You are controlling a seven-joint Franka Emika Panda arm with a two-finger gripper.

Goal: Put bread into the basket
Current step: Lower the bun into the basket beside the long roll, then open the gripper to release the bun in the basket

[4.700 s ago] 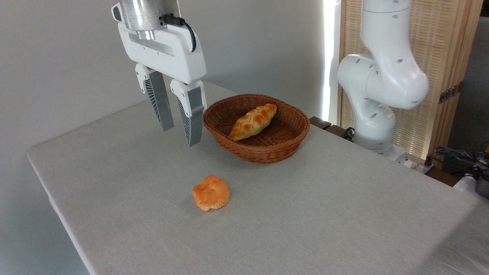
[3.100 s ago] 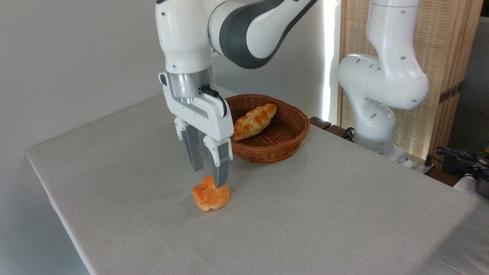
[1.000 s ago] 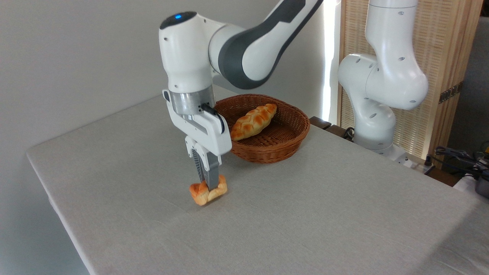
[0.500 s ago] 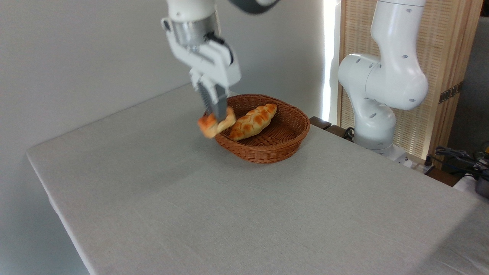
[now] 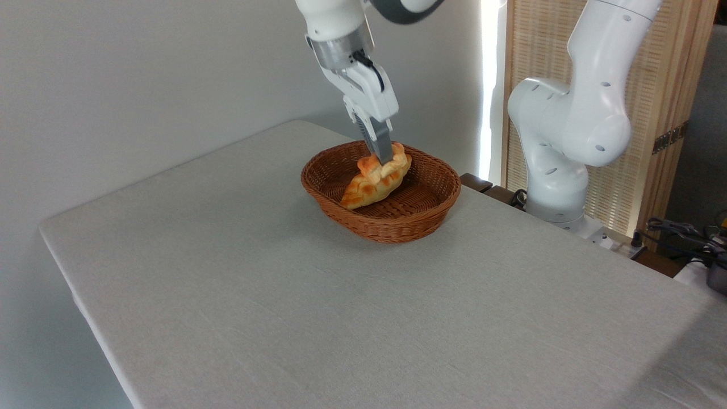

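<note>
A: Where does the small round orange bun (image 5: 379, 166) sit at this instant?

B: It is pinched between the jaws of the white two-finger gripper (image 5: 385, 157), squeezed out to both sides of the grey fingers (image 5: 381, 142). It hangs over the inside of the oval brown woven wicker basket (image 5: 397, 227), in line with the upper end of the long golden braided loaf (image 5: 366, 190) lying there. Whether bun and loaf touch cannot be told from this view.

A: How do the jaws stand?

B: Narrow, closed on the bun, pointing down and slightly tilted.

A: And the basket's edges?

B: The rim is unbroken all round. The gripper enters from above, inside the far rim, with open room toward the near and right walls. The loaf runs diagonally across the middle of the floor.

A: What room lies around the basket?

B: The grey cloth-covered counter (image 5: 284, 295) spreads bare to the left and front. Its left edge drops off sharply. The arm's white base (image 5: 559, 170) stands to the right, beyond the counter's far edge, near the basket but apart from it.
</note>
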